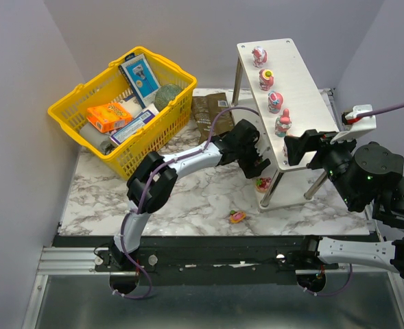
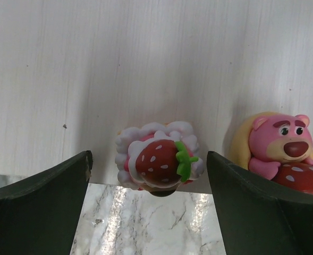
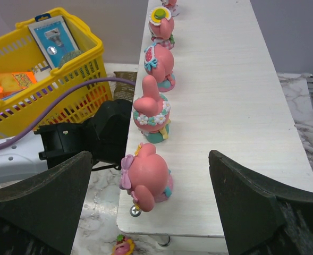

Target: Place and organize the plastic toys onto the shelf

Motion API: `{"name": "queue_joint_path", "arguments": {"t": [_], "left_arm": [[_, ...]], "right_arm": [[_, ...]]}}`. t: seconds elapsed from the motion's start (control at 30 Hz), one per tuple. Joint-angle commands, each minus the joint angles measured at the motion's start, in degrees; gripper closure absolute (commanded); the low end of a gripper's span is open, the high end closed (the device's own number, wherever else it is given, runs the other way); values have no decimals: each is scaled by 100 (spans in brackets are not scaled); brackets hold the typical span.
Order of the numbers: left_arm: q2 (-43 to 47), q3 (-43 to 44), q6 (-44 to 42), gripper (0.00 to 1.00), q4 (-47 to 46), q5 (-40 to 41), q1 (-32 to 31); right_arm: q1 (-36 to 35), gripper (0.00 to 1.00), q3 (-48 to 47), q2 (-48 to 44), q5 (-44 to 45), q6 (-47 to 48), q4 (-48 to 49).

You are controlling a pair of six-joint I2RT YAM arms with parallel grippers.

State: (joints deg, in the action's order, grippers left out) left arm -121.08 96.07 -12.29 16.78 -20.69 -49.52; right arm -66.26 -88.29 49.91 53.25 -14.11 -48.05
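Observation:
The shelf (image 1: 304, 89) stands at the back right. Several pink toys line the left edge of its top board: (image 1: 259, 56), (image 1: 266, 79), (image 1: 275, 102), (image 1: 282, 123). My right gripper (image 1: 299, 147) is open at the board's near end, around the nearest pink toy (image 3: 148, 175) without touching it. My left gripper (image 1: 256, 163) reaches under the top board. It is open in front of a strawberry toy (image 2: 159, 162) on the lower board's edge, with a pink bear toy (image 2: 284, 151) to its right. One small toy (image 1: 237, 217) lies on the table.
A yellow basket (image 1: 71, 103) of grocery boxes stands at the back left. A brown packet (image 1: 208, 113) lies between the basket and the shelf. The shelf's thin metal legs (image 1: 270, 188) stand next to my left gripper. The table has a marble top (image 1: 105, 199).

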Motion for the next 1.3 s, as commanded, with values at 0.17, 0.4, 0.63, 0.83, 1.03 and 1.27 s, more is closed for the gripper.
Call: {"name": "queue_joint_path", "arguments": {"t": [0.17,0.4,0.63,0.83,1.03,1.27], "left_arm": [[277,-36,-27,15,-166,223,74],[277,-62,-71,26,-95,197,83],[278,-133,-45,24,-130,205,83],[418,-308,-27,4,-235,355,83],[559,-475,78,1,-376,460,126],[1042,-1099,254,1,-719,566,223]], "right_arm": [[17,3,-109,-8,45,-4,-20],[25,3,-74,-34,27,-39,-20],[17,3,-65,-34,18,-39,-20],[25,3,-30,-69,1,-74,-20],[25,3,40,-96,10,-110,-29],[17,2,93,-157,62,-153,-29]]}}
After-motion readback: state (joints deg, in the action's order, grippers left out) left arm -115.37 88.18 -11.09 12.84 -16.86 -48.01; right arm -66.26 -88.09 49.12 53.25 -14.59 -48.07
